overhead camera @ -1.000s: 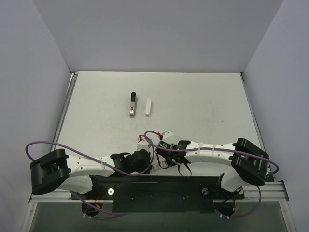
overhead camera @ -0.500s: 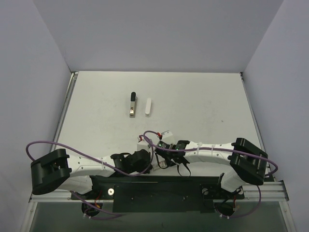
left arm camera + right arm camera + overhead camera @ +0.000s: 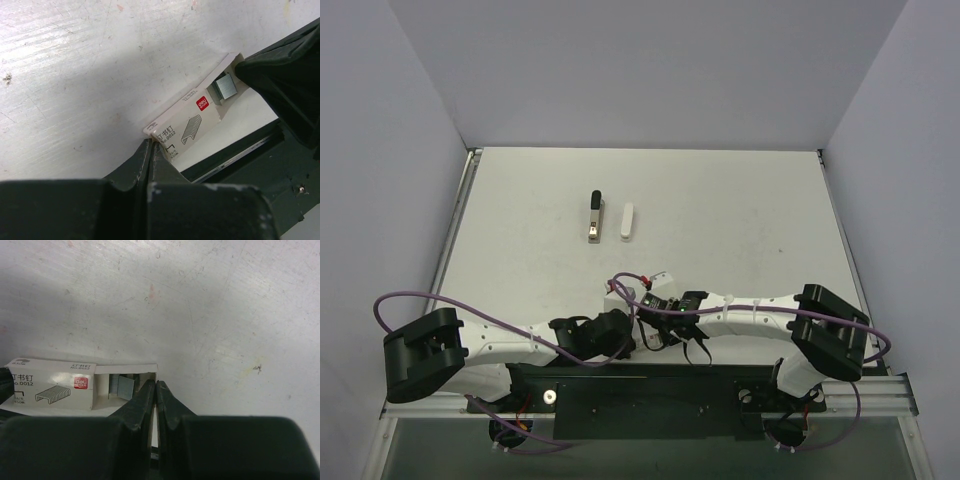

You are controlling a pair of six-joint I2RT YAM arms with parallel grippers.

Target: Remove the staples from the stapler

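Note:
Far from both arms, the stapler lies at the middle back of the table in the top view. Its brass channel with a black end and a separate white bar lie side by side with a gap between them. The staples do not show in it at this distance. My left gripper is shut on the closed end of a small white box. My right gripper is also shut, holding the drawer's thin end wall at the box's open end.
The white cardboard box with a red label lies near the table's front edge. Its drawer is slid out, with grey metal blocks inside. Purple cables loop over both arms. Grey walls stand round the table.
The right arm has crept slightly to the left. The left arm, the box and the stapler have not moved, and both grippers stay shut.

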